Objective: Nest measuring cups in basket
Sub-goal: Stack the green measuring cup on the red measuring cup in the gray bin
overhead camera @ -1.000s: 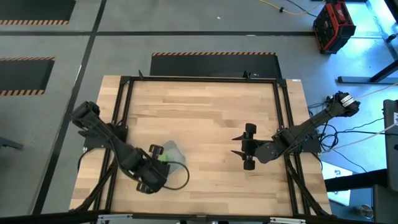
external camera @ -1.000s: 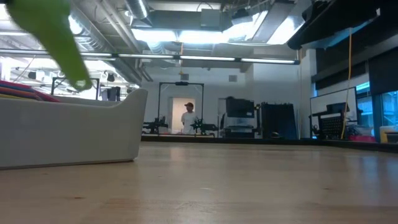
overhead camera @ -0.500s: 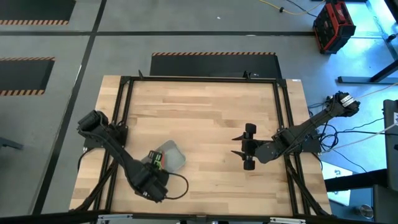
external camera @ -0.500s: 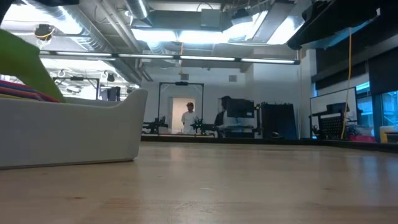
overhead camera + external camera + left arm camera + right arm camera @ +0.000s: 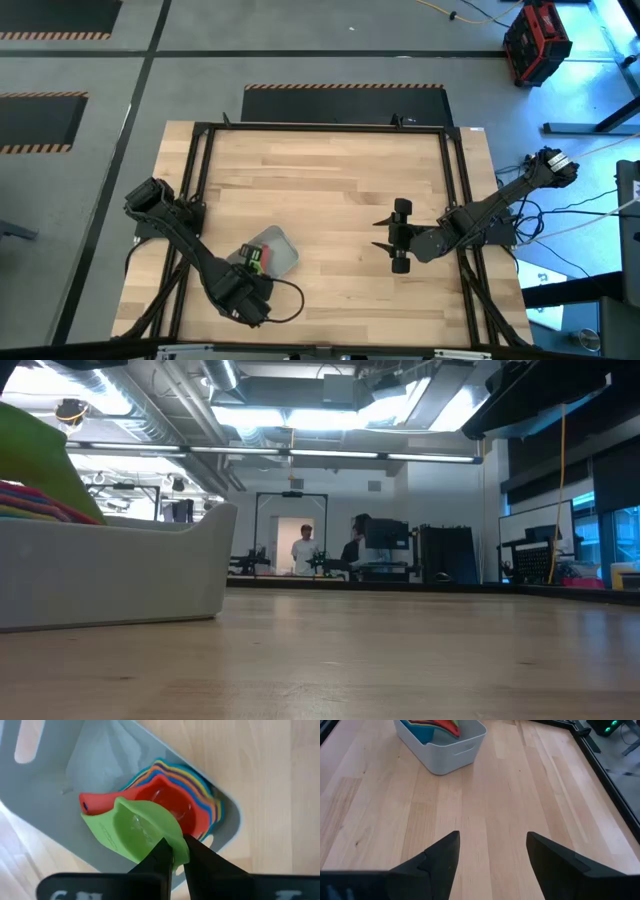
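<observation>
While left gripper [image 5: 173, 856] pinched green cup [image 5: 135, 831] over nested stack [image 5: 182, 795] in basket [image 5: 60, 780], right gripper [image 5: 490, 851] hovered mid-table, fingers apart.

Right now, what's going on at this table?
The left end effector is shut on the rim of a green plastic measuring cup, holding it over a nested stack of coloured cups in the pale grey-blue plastic basket at the table's near left. The green cup looks tilted and not yet seated. The right end effector waits open above bare wood on the right side.
</observation>
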Controlling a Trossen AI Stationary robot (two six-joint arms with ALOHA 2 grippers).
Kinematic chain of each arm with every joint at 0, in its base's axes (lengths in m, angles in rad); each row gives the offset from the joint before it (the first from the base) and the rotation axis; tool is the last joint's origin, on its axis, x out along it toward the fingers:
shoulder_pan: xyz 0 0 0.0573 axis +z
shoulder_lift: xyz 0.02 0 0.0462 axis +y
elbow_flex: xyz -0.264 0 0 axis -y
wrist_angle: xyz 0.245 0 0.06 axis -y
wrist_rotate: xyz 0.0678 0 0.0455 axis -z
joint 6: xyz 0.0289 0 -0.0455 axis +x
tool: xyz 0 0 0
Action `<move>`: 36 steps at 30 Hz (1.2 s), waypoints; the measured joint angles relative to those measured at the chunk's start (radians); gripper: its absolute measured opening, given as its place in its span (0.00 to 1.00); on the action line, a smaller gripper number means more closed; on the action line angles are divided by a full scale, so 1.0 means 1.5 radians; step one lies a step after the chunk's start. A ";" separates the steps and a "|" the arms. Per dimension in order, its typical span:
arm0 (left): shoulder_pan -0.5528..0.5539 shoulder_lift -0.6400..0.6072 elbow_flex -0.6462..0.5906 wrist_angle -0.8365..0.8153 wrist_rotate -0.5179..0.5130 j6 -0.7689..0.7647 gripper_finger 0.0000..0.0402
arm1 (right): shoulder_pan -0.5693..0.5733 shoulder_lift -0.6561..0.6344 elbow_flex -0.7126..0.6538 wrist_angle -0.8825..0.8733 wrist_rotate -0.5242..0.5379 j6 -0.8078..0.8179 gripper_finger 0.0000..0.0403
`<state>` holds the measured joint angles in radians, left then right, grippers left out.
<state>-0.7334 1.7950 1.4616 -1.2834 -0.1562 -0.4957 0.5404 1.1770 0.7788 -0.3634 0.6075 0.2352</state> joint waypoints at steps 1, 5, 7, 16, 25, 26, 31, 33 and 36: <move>0.000 0.000 0.000 0.004 0.000 0.000 0.07 | 0.000 0.000 0.000 0.000 0.000 0.000 0.59; 0.000 0.000 0.000 0.010 0.013 0.000 0.10 | 0.000 0.000 0.000 0.000 0.000 0.000 0.59; 0.000 0.000 0.000 0.015 0.013 0.000 0.12 | 0.000 0.000 0.000 0.000 0.000 0.000 0.59; 0.000 0.000 0.000 0.015 0.011 0.000 0.19 | 0.000 0.000 0.000 0.000 0.000 0.000 0.59; 0.010 0.000 0.000 0.031 0.008 -0.057 0.28 | 0.000 0.000 0.000 0.000 0.000 -0.001 0.59; 0.013 0.000 0.000 0.040 0.008 -0.069 0.28 | 0.000 0.000 0.000 0.000 0.000 -0.001 0.59; 0.031 0.000 0.000 0.059 0.079 -0.116 0.29 | 0.000 0.000 0.000 0.000 0.000 -0.002 0.59; 0.042 -0.001 0.000 0.052 0.143 -0.140 0.29 | 0.000 0.000 0.000 0.000 0.000 -0.002 0.59; 0.062 -0.007 0.000 0.035 0.212 -0.191 0.29 | 0.000 0.000 0.000 0.000 0.000 -0.002 0.59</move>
<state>-0.6405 1.7839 1.4616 -1.2307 0.1618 -0.7822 0.5404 1.1770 0.7788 -0.3637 0.6067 0.2321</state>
